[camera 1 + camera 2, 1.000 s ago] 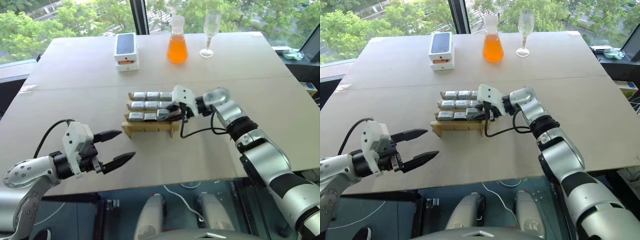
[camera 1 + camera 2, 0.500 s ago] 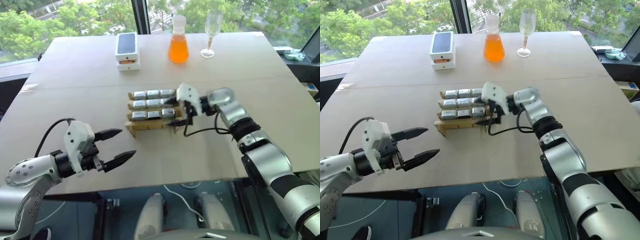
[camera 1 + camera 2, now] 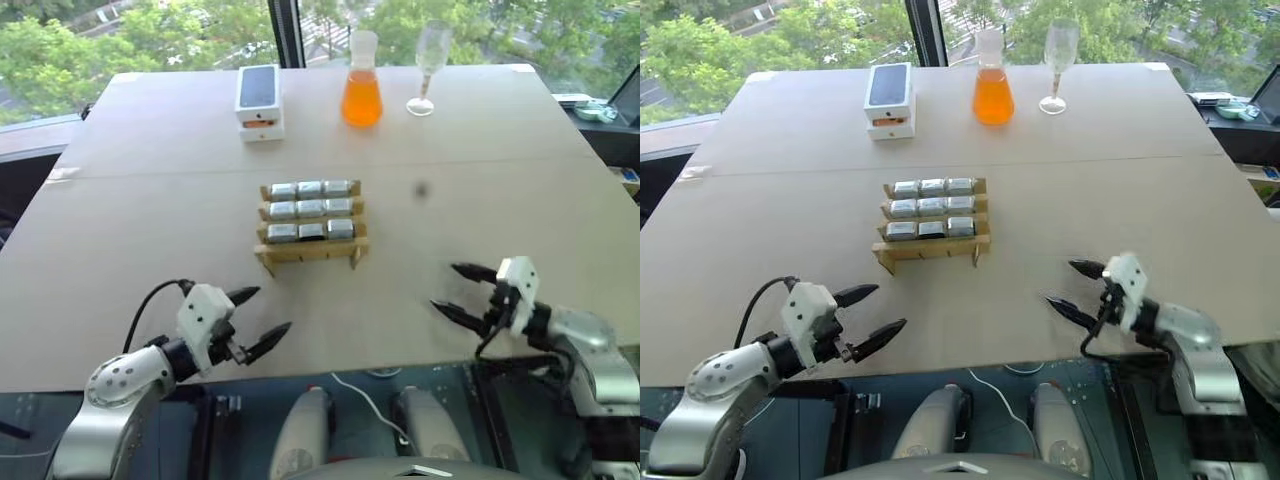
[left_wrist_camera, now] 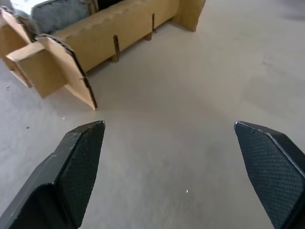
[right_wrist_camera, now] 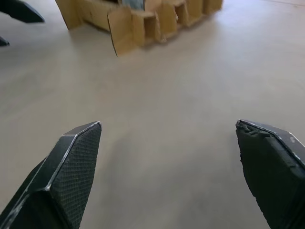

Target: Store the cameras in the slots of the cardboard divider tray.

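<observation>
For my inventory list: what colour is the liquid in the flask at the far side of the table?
Orange; the flask shows best in the left eye view.

A pale tan table (image 3: 150,210) carries the cardboard divider tray (image 3: 309,252) at its centre, with a white phone box (image 3: 259,102) at eleven o'clock, an orange-filled flask (image 3: 361,92) at twelve, and a wine glass (image 3: 428,68) at one.
</observation>
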Controlling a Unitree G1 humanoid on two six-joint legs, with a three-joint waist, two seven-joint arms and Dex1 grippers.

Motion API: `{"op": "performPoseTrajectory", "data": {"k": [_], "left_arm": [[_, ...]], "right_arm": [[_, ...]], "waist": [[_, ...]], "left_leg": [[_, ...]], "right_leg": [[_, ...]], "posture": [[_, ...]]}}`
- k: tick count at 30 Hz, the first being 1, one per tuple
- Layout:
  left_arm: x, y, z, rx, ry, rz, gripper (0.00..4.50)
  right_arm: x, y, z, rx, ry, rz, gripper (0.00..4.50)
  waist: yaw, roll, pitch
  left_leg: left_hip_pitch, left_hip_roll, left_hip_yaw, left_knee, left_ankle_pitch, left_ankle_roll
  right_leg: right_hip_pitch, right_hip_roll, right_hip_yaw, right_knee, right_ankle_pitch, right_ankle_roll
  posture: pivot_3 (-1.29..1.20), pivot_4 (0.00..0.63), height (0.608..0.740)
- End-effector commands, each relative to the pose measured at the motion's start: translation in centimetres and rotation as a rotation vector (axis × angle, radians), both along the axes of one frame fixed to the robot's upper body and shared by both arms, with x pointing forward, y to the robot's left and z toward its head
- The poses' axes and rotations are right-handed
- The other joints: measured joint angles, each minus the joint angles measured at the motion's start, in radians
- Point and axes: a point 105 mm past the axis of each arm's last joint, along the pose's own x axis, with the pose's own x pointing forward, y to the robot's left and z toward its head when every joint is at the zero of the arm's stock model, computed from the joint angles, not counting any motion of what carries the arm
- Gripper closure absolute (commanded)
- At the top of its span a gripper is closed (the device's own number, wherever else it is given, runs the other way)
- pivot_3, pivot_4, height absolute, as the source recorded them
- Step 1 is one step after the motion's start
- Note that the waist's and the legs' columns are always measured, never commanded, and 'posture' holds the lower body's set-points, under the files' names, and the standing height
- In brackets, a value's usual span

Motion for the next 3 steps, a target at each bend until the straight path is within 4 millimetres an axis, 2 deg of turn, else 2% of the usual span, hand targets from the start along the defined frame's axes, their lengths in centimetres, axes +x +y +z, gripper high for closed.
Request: {"op": "performPoseTrajectory", "data": {"k": [1,3], "left_arm": [[0.31,-0.24,-0.18,0.011,-0.047,-0.029,0.00],[0.72,-0.16,-0.04,0.016,-0.071,-0.040,0.00]], "right_arm": [[-0.24,-0.98,0.92,-0.033,-0.085,-0.066,0.03],[-0.31,-1.27,0.80,-0.036,-0.100,-0.087,0.03]], "waist": [[-0.002,0.000,0.000],[-0.001,0.000,0.000]], "left_leg": [[0.001,0.000,0.000,0.000,0.000,0.000],[0.004,0.001,0.000,0.001,0.000,0.000]], "right_leg": [[0.001,0.001,0.000,0.000,0.000,0.000],[0.004,0.002,0.000,0.000,0.000,0.000]], "posture": [[0.00,0.150,0.740],[0.00,0.150,0.740]]}}
